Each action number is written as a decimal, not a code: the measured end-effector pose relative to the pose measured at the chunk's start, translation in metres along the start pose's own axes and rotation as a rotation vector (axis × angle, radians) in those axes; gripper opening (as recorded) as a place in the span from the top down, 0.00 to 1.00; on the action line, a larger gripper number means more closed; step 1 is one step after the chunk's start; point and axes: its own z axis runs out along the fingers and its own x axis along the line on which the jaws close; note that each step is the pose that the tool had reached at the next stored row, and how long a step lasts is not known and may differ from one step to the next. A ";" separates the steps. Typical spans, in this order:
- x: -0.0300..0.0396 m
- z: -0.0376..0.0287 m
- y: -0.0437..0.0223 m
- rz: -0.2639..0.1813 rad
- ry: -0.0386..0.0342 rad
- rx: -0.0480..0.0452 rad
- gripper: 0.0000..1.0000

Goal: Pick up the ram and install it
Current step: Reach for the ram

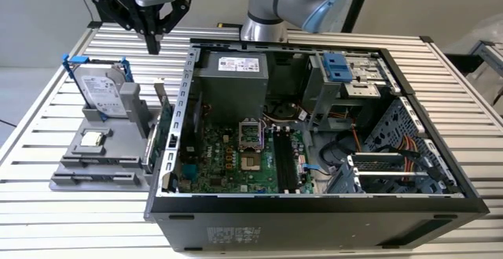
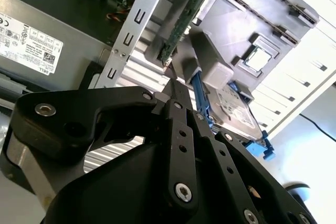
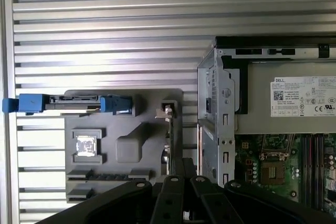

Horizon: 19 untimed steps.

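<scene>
Above the gray holder, end effector hangs pinched together, empty (approach step); ram grasp needs it spread apart.

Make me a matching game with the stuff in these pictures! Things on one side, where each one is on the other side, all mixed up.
Things:
1. hard drive
2. processor chip
3. power supply
4. gripper

Places:
A. inside the open computer case
B. up in the air above the slatted table
C. standing upright in the gray holder
D. lying flat on the gray holder

Pairs: 1-C, 2-D, 3-A, 4-B
</scene>
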 end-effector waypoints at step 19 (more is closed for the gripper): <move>0.0192 0.0005 0.0024 -0.012 0.0060 0.0006 1.00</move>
